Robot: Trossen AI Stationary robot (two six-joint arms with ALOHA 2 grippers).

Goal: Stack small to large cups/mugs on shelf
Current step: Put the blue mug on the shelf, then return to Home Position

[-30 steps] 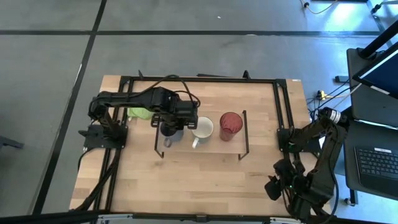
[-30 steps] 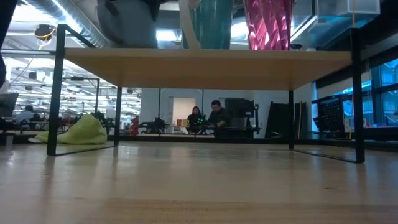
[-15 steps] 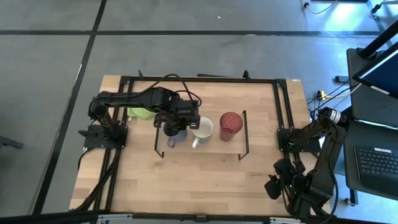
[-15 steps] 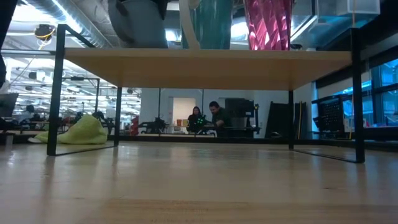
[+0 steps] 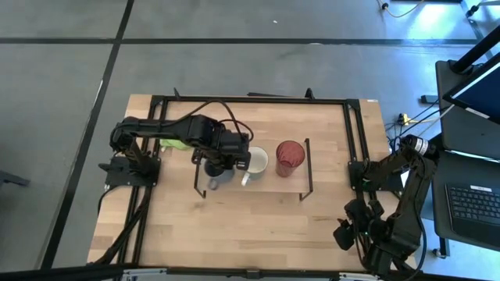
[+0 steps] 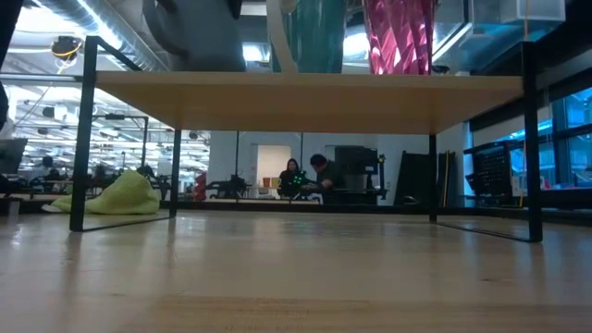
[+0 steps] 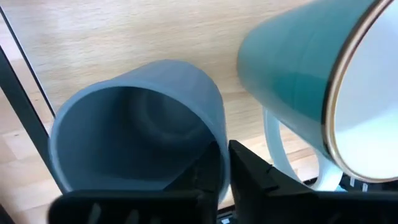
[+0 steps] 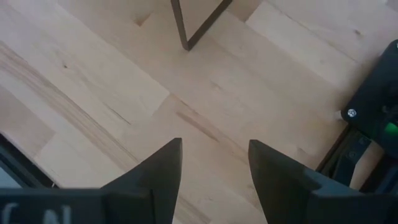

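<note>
Gripping grey-blue mug (image 7: 143, 130), shifted slightly.

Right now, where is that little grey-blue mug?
In the high view the grey-blue mug sits at the left end of the shelf, beside the white mug, with the left gripper closed on its rim.

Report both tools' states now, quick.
Left tool: shut on the rim of the grey-blue mug, over the shelf beside the white mug.
Right tool: open, holding nothing, parked at the table's right edge.
</note>
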